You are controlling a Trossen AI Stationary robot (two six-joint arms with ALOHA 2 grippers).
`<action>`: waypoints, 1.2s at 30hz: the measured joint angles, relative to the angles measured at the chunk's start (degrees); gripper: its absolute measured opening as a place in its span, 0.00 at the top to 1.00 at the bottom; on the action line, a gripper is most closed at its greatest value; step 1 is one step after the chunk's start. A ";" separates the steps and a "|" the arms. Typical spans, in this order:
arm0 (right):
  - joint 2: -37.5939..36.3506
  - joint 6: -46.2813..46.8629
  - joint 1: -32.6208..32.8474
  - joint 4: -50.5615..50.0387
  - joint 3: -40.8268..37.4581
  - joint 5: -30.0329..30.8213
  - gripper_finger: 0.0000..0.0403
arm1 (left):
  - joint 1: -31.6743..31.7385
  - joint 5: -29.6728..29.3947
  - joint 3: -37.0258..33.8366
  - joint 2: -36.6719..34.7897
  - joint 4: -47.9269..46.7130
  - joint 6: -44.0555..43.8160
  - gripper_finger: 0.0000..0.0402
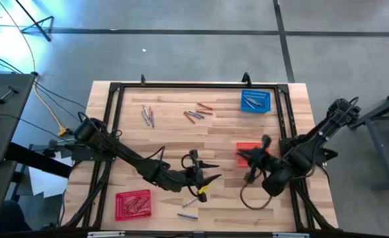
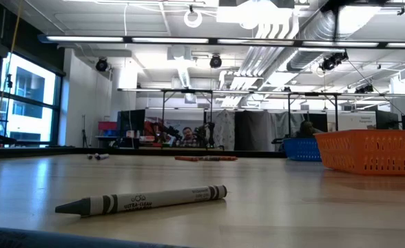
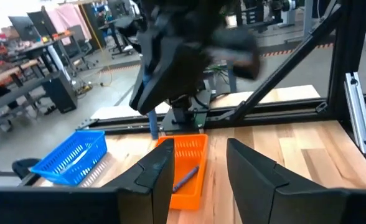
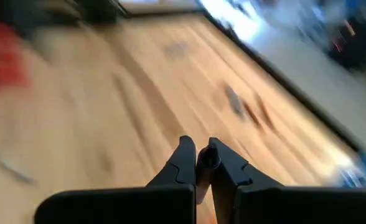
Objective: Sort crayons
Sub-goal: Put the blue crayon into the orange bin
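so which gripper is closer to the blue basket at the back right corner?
Right. The right gripper sits over the orange basket, the next thing in front of the blue basket. The left gripper is mid-table, further toward the front and left.

crayons (image 1: 196, 115) scattered across wooden table (image 1: 174, 142)

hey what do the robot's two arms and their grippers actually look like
Both are dark, near-black jointed arms. The left gripper has two flat, wedge-shaped black fingers, matte with no markings showing. The right gripper has the same dark tapered fingers. A black cable loops on the table below the right arm; the left arm has one looping near its wrist.
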 joint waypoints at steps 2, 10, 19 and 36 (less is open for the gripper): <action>0.26 13.69 0.04 -12.18 -0.47 -1.08 0.99 | -0.02 0.00 0.00 0.00 -0.45 -0.75 0.67; 0.41 34.50 -0.70 -21.34 -11.79 -10.21 0.99 | 0.49 -0.18 0.00 0.00 -0.12 -1.59 0.67; 0.41 36.08 -3.38 -13.62 -19.77 -17.19 0.99 | 1.45 -0.22 0.00 0.00 -0.10 -1.62 0.67; 0.41 22.28 -3.72 -2.57 -19.91 -25.35 0.98 | 1.79 -0.22 0.02 0.00 -0.13 -1.62 0.67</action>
